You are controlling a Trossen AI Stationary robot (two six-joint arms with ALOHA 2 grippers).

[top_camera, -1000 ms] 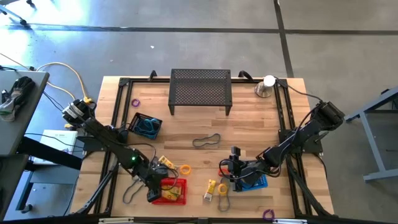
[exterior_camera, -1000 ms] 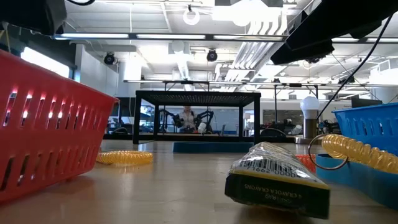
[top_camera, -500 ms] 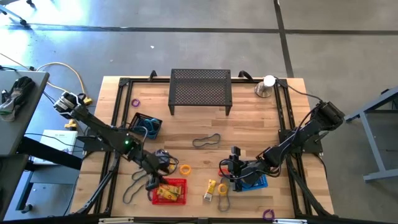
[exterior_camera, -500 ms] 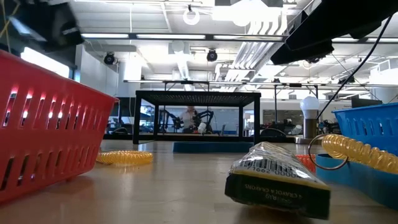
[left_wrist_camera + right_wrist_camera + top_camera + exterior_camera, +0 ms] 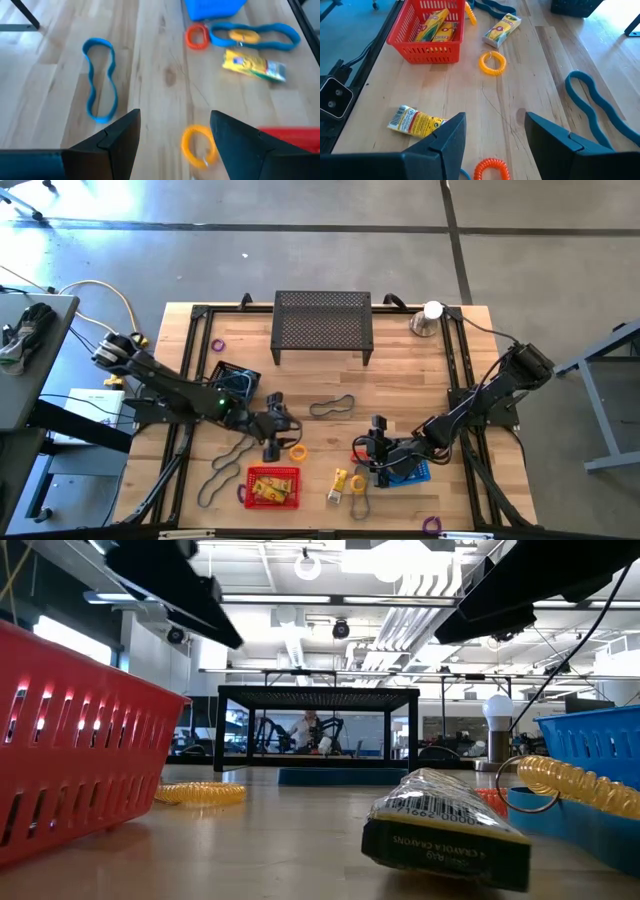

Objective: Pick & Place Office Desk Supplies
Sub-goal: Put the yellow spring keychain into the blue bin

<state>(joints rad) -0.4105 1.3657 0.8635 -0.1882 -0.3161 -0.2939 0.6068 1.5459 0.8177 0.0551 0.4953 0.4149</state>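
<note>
A light wooden table (image 5: 400, 395) framed with black rails carries the scattered supplies. Nearest the front edge, at about seven o'clock from the table's middle, sits a red basket (image 5: 272, 487) holding yellow crayon boxes (image 5: 436, 27), with another yellow crayon box (image 5: 340, 481) just to its three o'clock and a purple ring (image 5: 431, 525) by the front rail. Above the basket's twelve o'clock the left gripper (image 5: 271, 442) hangs with its fingers spread and nothing between them, an orange coil ring (image 5: 297, 451) just beside it. The right gripper (image 5: 366, 450) hovers with fingers spread and empty at the nine o'clock side of a blue basket (image 5: 410, 469). A dark band loop (image 5: 331, 406) lies at the centre. Farther back stands a black mesh stand (image 5: 322, 322), a silver cone (image 5: 424, 322) at its three o'clock. Beyond is grey concrete floor; the low view shows a ceiling of strip lights.
</note>
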